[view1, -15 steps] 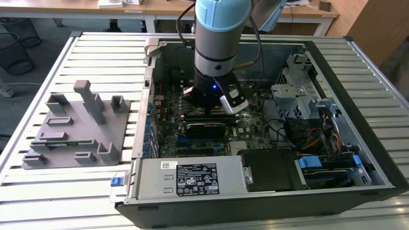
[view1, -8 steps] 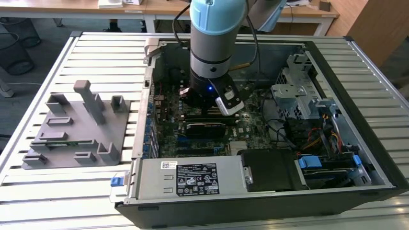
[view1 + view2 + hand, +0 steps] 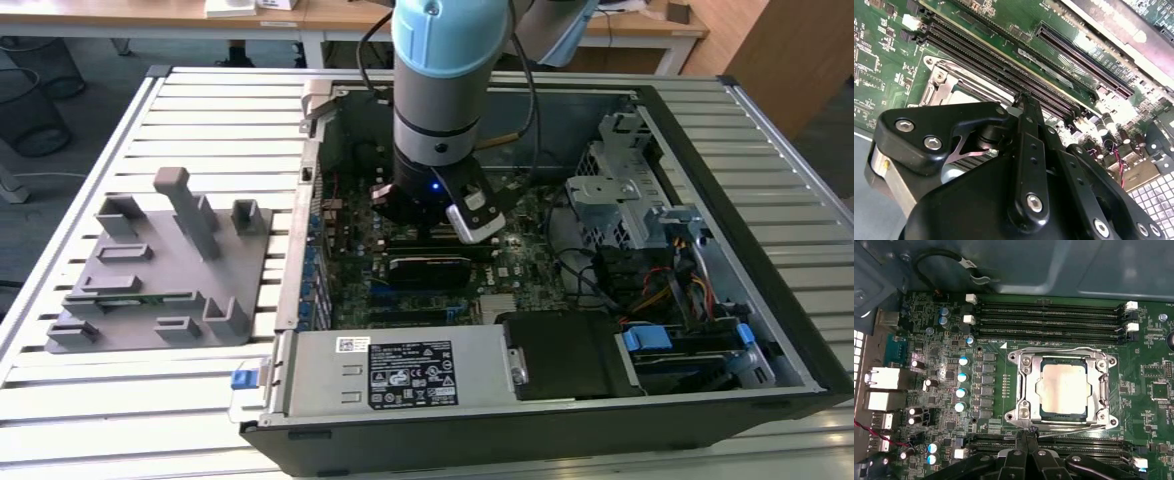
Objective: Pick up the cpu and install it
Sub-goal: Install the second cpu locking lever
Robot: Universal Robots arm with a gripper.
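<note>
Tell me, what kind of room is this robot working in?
Probably a robotics lab or workshop. An open computer case lies on a slatted metal table, a grey fixture sits beside it, and wooden desks stand behind.

Matt silvery metal cpu (image 3: 1063, 389); glossy black plastic tool (image 3: 1026, 436).

cpu (image 3: 1063, 392) in socket (image 3: 1024, 390), memory slots (image 3: 1046, 317) either side, claw (image 3: 1026, 432) beside
</note>
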